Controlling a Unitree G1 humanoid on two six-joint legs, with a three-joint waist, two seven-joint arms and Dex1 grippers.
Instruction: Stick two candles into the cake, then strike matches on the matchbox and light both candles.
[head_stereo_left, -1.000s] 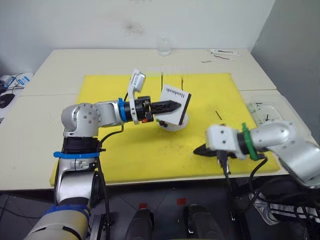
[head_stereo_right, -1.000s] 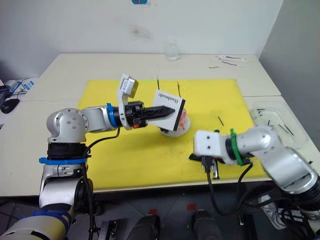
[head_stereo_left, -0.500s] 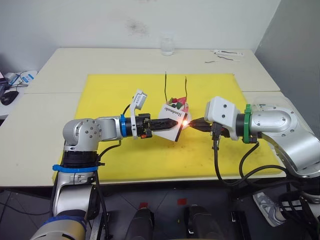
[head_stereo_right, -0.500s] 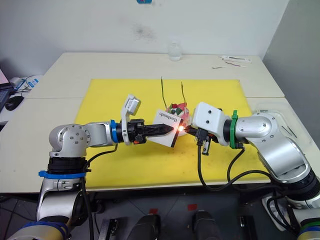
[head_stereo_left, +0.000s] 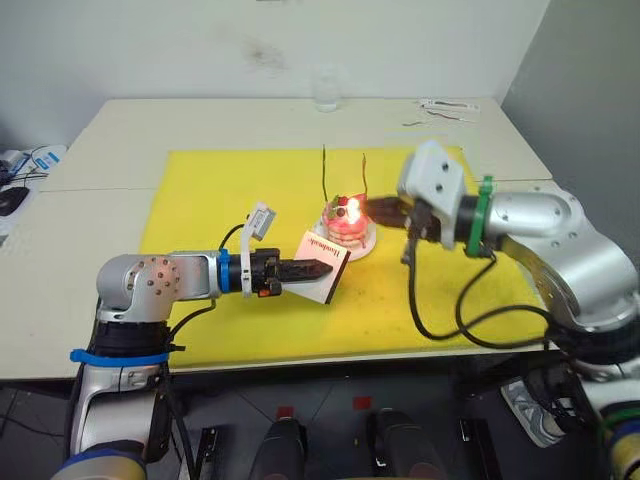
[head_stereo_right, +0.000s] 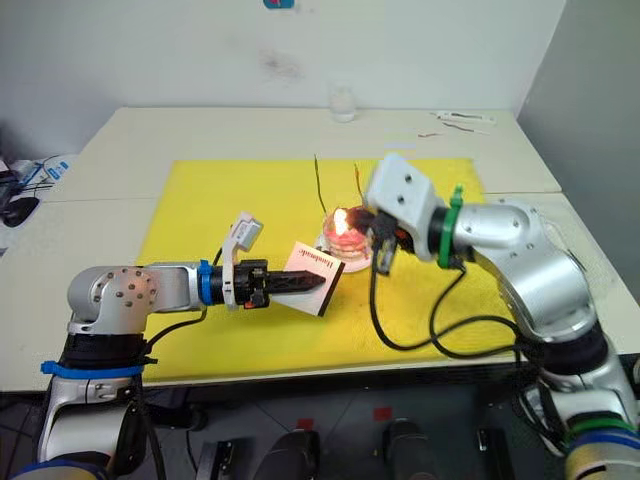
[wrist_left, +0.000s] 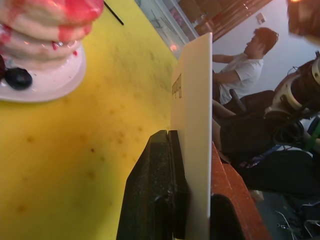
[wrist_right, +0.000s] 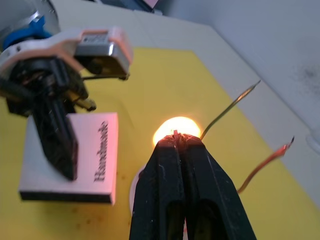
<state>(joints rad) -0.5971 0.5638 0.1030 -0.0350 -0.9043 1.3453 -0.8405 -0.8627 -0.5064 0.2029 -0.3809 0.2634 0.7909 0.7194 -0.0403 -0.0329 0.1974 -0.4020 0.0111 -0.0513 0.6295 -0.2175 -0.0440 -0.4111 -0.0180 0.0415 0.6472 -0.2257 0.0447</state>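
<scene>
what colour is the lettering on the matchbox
Black, on the white face of the matchbox; the right wrist view shows it best.

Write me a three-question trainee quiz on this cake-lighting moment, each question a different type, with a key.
1. True or false: the left pincer is shut on the flat white rectangular matchbox.
2. Multiple choice: the burning match flame in the right pincer is (A) above the small round pink-and-white cake, (B) over the clear glass at the table's far edge, (C) beside the matchbox's striking strip.
3. Fill in: the two thin wire-like candles stand in the ____.

Key: 1 true; 2 A; 3 cake. Neither candle tip shows a flame yet.
</scene>
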